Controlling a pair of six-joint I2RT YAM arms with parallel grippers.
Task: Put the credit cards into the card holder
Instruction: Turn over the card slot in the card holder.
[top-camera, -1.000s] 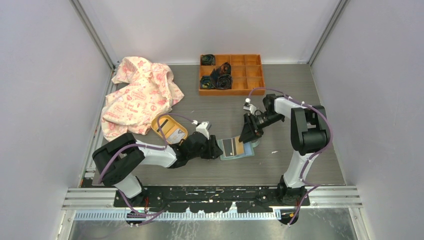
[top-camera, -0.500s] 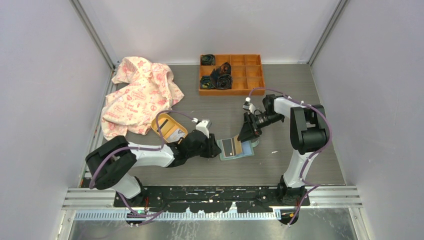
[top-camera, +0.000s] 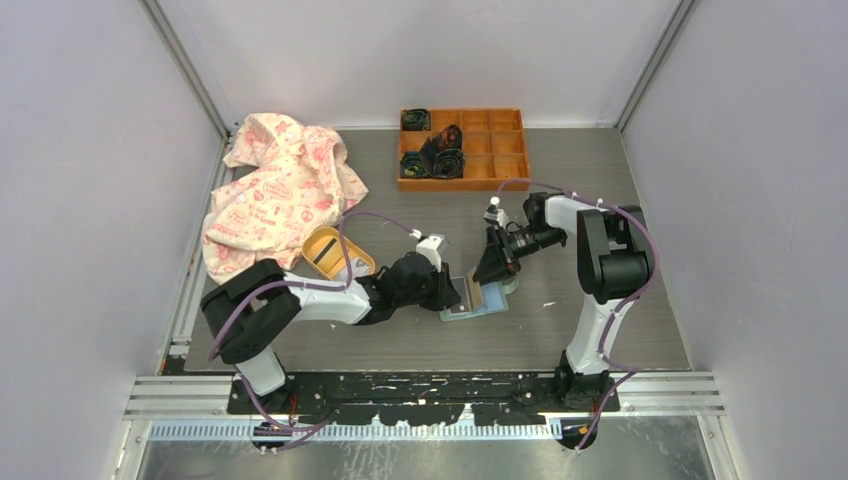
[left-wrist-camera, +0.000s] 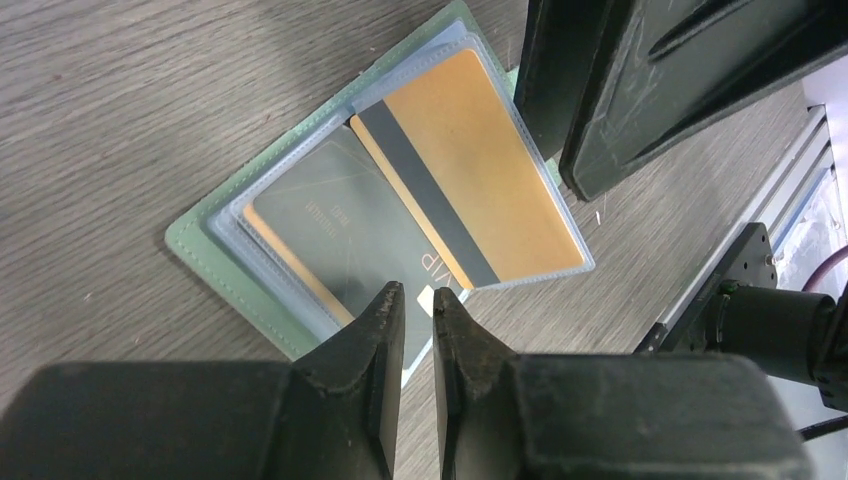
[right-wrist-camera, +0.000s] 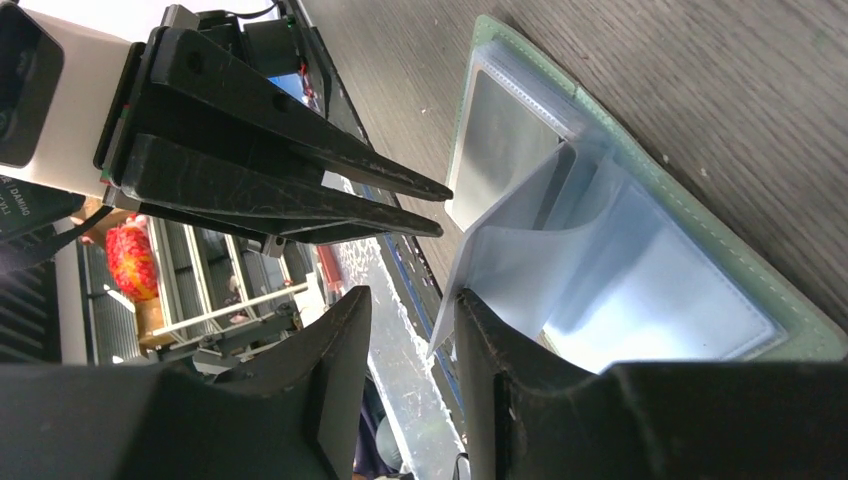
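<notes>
Lying open and flat on the counter (top-camera: 560, 180), between the two arms, the card holder (left-wrist-camera: 195, 245) turns its clear sleeves upward. An orange card (left-wrist-camera: 480, 170) with a dark stripe sits in the top sleeve and partly covers a grey card (left-wrist-camera: 330, 235) in the sleeve under it. Both seem to be inside the plastic, although the shine makes their edges difficult to judge. The left gripper (left-wrist-camera: 410, 295) hangs low over the near edge of the holder. Its jaws are almost pressed together, with only a thin slit between them, and I see nothing in that slit. I judge that it aims at the edge of a sleeve or of a card, but I cannot tell which one. The right gripper (right-wrist-camera: 410, 300) stands at the opposite edge with its jaws spread. One clear leaf (right-wrist-camera: 520, 260) is raised and leans against one finger (right-wrist-camera: 490, 380), not pinched. This probably props a pocket open and stops the holder from sliding while the other arm works. To the left, well apart from the holder, the yellow dish (top-camera: 312, 246) contains what looks like a pale card (top-camera: 340, 264), so the task is likely not finished. The orange tray (top-camera: 480, 184) and the patterned cloth (top-camera: 280, 190) on the far side take no part.
</notes>
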